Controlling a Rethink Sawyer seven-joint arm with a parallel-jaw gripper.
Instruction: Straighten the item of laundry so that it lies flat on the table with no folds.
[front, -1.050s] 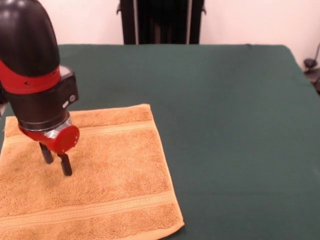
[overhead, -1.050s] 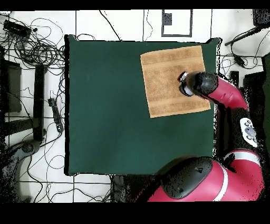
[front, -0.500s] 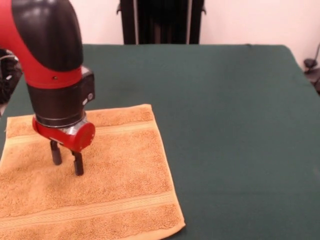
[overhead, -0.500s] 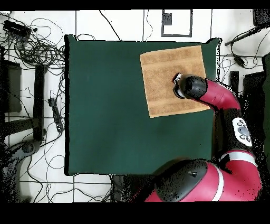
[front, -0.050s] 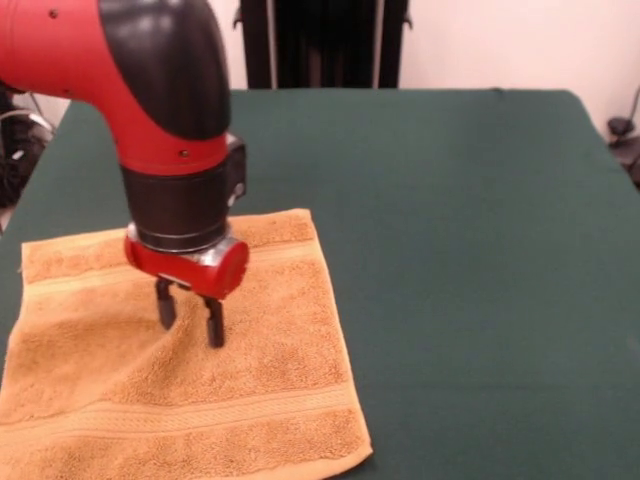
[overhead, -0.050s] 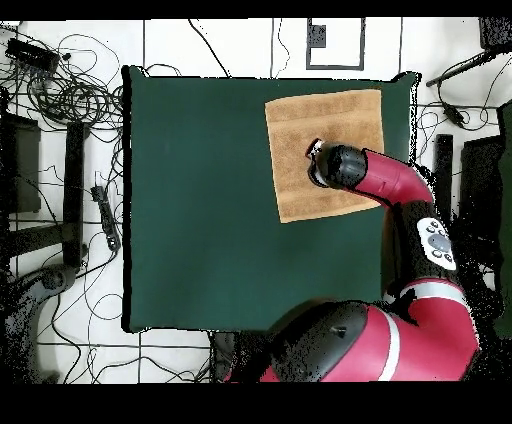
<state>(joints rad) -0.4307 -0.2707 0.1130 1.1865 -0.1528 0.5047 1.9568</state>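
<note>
We see the golden-orange hand towel (front, -0.050s: 250, 400) spread on the dark green surface (front, -0.050s: 470, 230), in the corner that sits at the lower left of the front view and at the upper right of the overhead view (overhead, -0.050s: 300, 200). It is close to the surface's edges there, with most of the green cloth bare beside it. The towel lies mostly flat and roughly square. A woven flat band runs across it near the front edge and another near the far edge. Around its middle the cloth is drawn into soft ripples that fan out towards the left in the front view.

The red and black arm (front, -0.050s: 150, 90) comes down over the towel, and its gripper (front, -0.050s: 188, 318) points straight down at the rippled spot. We find the jaws open almost fully, both dark tips pressed on or into the terry, with a ridge of cloth raised between them.
</note>
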